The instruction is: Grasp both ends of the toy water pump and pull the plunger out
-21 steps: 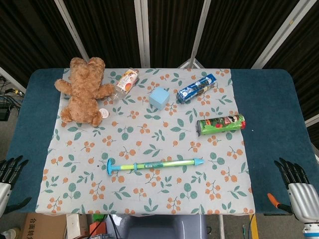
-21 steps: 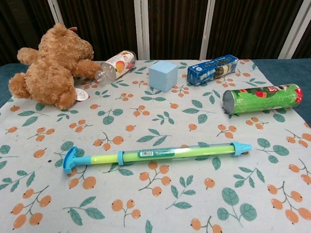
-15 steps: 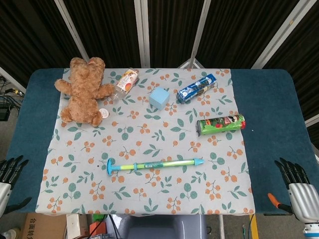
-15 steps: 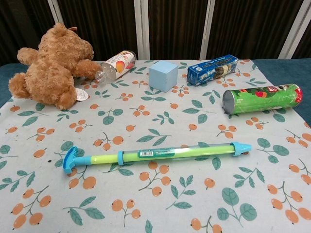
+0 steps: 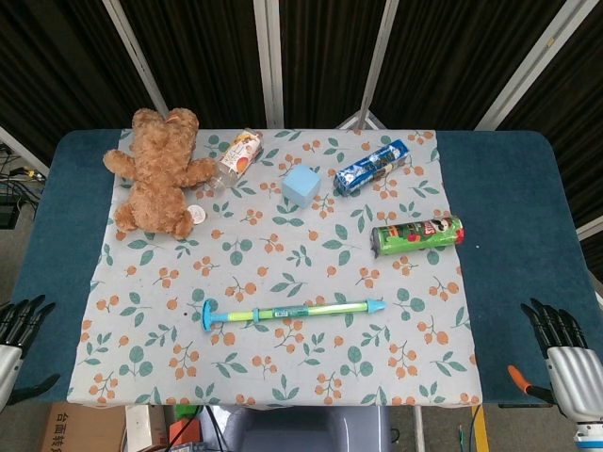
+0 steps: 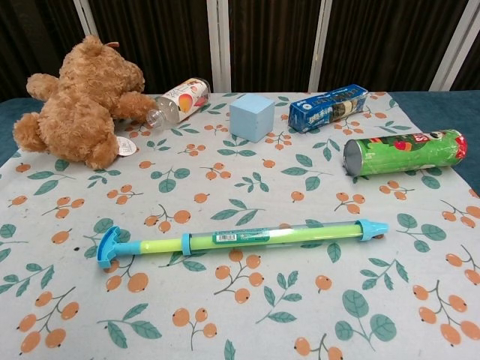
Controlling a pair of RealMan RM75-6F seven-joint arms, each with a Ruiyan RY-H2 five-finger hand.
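The toy water pump (image 5: pixel 292 312) (image 6: pixel 240 238) lies flat near the front of the floral cloth, a green tube with a blue T-handle on the left and a blue nozzle tip on the right. My left hand (image 5: pixel 14 341) hangs off the table's front left corner, fingers apart and empty. My right hand (image 5: pixel 563 361) hangs off the front right corner, fingers spread, holding nothing. Both hands are far from the pump and show only in the head view.
A brown teddy bear (image 5: pixel 158 172) lies back left, with a small bottle (image 5: pixel 239 154) next to it. A light blue cube (image 5: pixel 301 185), a blue snack pack (image 5: pixel 371 168) and a green chip can (image 5: pixel 417 234) lie behind the pump.
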